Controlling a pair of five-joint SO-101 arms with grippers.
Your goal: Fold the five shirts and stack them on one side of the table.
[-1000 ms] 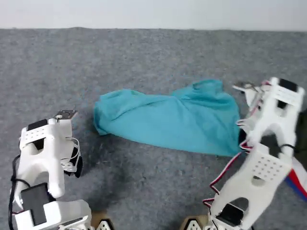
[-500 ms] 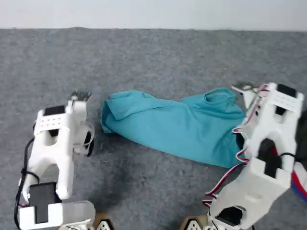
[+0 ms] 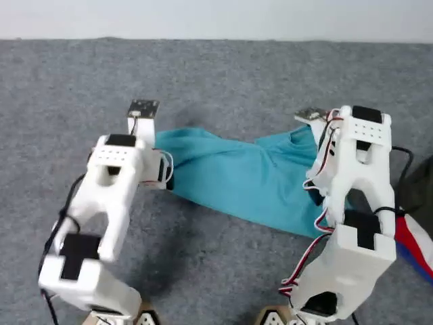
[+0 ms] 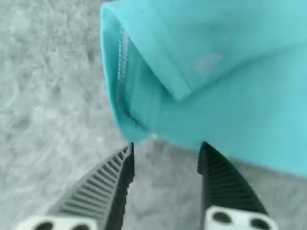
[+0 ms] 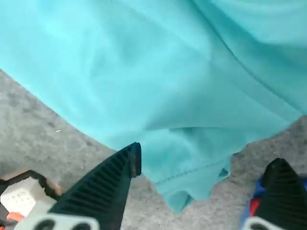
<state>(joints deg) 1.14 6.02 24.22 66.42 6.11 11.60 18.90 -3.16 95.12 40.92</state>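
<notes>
A teal shirt point(image 3: 243, 179) lies crumpled across the middle of the grey carpeted table point(image 3: 223, 74), its collar toward the right arm. My left gripper point(image 4: 165, 152) is open just short of the shirt's folded left end point(image 4: 144, 96), nothing between its fingers. In the high view the left gripper point(image 3: 165, 177) sits at that end. My right gripper point(image 5: 206, 165) is wide open over the shirt's near right edge point(image 5: 192, 191), with cloth lying between the fingers. The right gripper point(image 3: 314, 195) is low at the shirt's right side in the high view.
A red, white and blue garment point(image 3: 414, 249) and a dark one point(image 3: 416, 193) lie at the table's right edge behind the right arm. The red and blue cloth point(image 5: 253, 207) peeks beside one right finger. A pale wall point(image 3: 216, 17) bounds the far side.
The left arm has swung forward and right, up to the shirt's left end. The right arm has shifted left over the shirt. The shirt's left end has been drawn to the right.
</notes>
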